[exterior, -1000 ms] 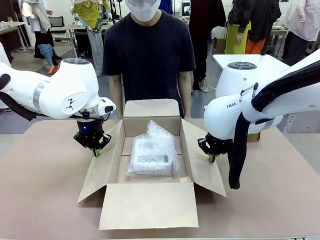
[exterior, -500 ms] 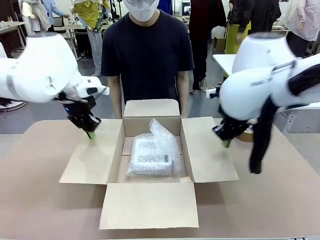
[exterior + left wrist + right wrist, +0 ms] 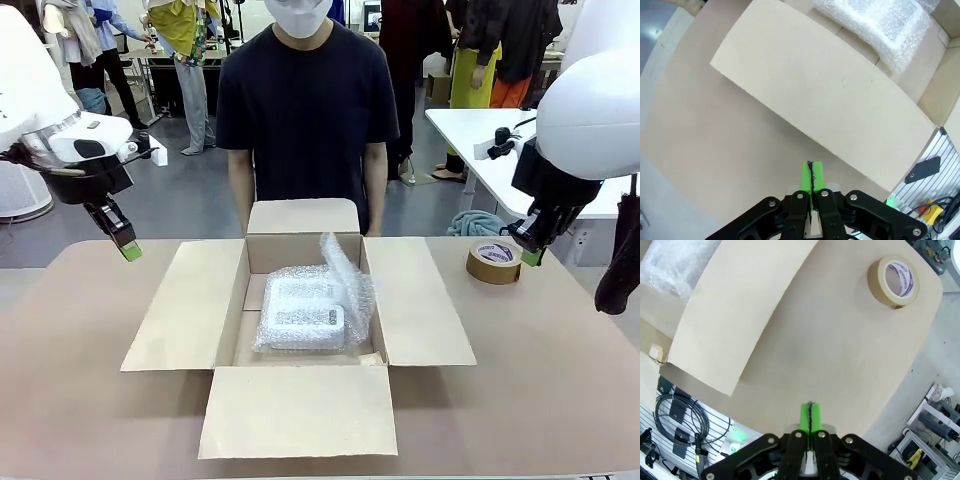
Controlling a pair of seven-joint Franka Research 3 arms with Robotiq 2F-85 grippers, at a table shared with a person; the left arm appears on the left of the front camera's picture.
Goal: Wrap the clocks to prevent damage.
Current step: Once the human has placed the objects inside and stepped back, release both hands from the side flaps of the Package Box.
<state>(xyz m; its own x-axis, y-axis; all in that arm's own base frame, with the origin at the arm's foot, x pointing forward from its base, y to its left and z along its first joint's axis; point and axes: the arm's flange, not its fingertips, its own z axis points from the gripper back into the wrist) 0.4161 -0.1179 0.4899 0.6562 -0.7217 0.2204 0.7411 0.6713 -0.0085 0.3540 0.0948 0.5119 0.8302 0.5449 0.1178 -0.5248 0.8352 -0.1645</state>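
A clear bubble-wrap bundle, with a pale boxy clock just readable through it, lies on the floor of the open brown cardboard box in the middle of the brown counter. The left, right and near flaps are spread out flat. A loose tail of wrap stands up at the bundle's right side, near the box's far right corner.

The left tool hangs clenched on nothing above the counter's far left part, well apart from the left flap. In the left wrist view its green pads are pressed together. The right tool is also clenched and empty, and hovers well away from the tan roll of packing tape lying flat to the right of the box. A person in a dark T-shirt stands behind the far flap.

The wrapping looks all but done, and the loose tail is the weak spot. It should be tucked down against the bundle before any flap comes over. Otherwise it will likely spring back and leave a face of the clock thinly covered. Any press should land softly on the wrap. The left, right and near flaps lie flat, so the hard part is getting under an outer edge. The right tool must spread its fingers before the tape can be taken.
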